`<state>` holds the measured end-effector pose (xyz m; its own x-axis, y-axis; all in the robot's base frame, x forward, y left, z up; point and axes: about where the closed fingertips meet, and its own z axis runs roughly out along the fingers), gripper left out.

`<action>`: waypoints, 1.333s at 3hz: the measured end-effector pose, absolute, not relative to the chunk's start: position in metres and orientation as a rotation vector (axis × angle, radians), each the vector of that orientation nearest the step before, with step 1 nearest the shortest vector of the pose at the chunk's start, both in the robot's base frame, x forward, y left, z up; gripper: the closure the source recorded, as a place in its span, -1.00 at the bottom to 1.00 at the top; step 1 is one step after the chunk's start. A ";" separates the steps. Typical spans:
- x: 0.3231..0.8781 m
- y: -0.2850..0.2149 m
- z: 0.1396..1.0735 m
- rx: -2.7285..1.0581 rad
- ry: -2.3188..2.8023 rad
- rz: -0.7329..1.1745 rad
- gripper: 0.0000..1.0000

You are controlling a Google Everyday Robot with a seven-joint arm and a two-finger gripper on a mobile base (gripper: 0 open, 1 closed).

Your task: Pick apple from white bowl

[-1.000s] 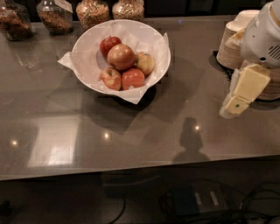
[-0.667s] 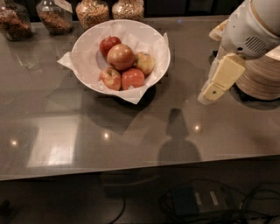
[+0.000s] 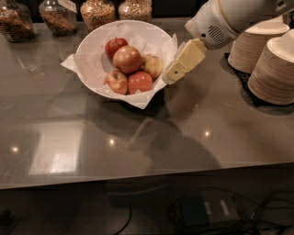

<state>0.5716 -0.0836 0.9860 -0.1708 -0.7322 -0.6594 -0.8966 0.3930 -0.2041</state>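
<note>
Bench [image 3: 92, 147]: grey, smooth and glossy, showing small light spots and a pale rectangular reflection.

White bowl [image 3: 124, 21]: wide, shallow and round, standing at rear centre of the bench. It is lined with crumpled white paper [image 3: 144, 98] whose corners stick out past the rim at left and front right.

Contents, five fruits in a heap:
- The apple [image 3: 127, 58] is the largest, round and glossy, pale yellow-orange with a red blush. It sits on top in the middle, resting on the others.
- A dark-red apple [image 3: 115, 46] is behind it to the left, touching it.
- A small yellow-green apple [image 3: 153, 65] is at its right, touching it.
- A blotched red-and-pale apple [image 3: 117, 81] is at front left.
- A red-orange apple [image 3: 139, 82] is at front right.

Rear edge: four clear glass jars [image 3: 97, 11] of brown and tan granular contents, standing in a row.

Right side: two stacks of beige paper bowls [image 3: 278, 69], upside down with ribbed edges, standing on a black mat [image 3: 245, 87].

Arm [image 3: 220, 18]: a white rounded housing with a vent grille enters from the upper right and slopes down to the left. The gripper [image 3: 172, 73] is cream-coloured, flat and blocky, and is seen side-on. Its tip is just beside the bowl's right rim, over the paper corner there, and near the yellow-green apple. It is apart from the apple and holds nothing that can be seen. It is spread fully open, but from this angle I cannot tell whether it touches the paper.

Below the bench edge it is dark, with cables and a boxy unit [image 3: 202, 211] on the floor.
</note>
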 end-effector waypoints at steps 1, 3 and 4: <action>0.602 -0.044 0.982 -1.354 1.918 0.420 -1.00; 0.627 -0.007 0.978 -1.341 1.879 0.511 -1.00; 0.636 -0.005 0.972 -1.340 1.820 0.487 -1.00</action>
